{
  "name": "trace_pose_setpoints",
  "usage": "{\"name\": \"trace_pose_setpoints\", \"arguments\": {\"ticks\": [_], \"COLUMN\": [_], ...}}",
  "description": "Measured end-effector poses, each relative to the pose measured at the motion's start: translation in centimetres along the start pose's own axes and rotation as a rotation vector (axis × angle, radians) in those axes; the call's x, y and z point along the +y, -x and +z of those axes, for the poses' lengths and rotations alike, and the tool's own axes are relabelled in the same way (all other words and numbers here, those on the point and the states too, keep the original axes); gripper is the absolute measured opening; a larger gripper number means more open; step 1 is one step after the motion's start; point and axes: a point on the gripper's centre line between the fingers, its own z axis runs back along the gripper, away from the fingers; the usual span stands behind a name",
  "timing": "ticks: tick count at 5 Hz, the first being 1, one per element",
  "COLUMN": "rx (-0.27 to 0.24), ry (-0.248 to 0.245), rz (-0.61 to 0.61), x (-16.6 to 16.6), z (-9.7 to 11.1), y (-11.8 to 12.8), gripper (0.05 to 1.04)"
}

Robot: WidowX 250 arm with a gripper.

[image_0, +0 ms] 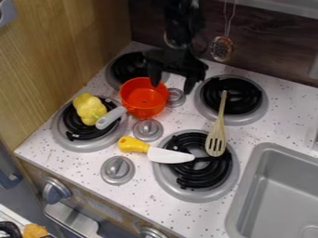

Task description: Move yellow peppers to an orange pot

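My gripper (171,87) hangs over the back of the stove, open, its two fingertips apart. One fingertip is over the orange pot's back rim and the other is to the right of the pot. The orange pot (144,106) stands upright between the burners, its grey handle pointing to the lower left. No pepper shows inside it. The yellow pepper (89,109) lies on the front left burner, left of the pot's handle.
A knife (171,155) with a yellow handle and a wooden slotted spatula (217,132) lie across the right-hand burners. Stove knobs (148,129) stand up near the pot. The sink (279,186) is at the lower right, a wooden wall (56,51) at the left.
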Motion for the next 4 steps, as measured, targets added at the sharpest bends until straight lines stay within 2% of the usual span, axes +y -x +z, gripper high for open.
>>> {"name": "trace_pose_setpoints", "arguments": {"ticks": [1,2,3,4], "rx": [0.078,0.104,0.141,0.158], "ry": [-0.019,-0.044,-0.04,-0.072], "rz": [0.086,0.245,0.344,0.419], "x": [1.8,4.6,7.2,9.3], "z": [0.3,1.0,0.6,-0.1], "y": [0.8,1.2,2.5,3.7], "gripper": [1.001,1.001,1.001,1.001]}}
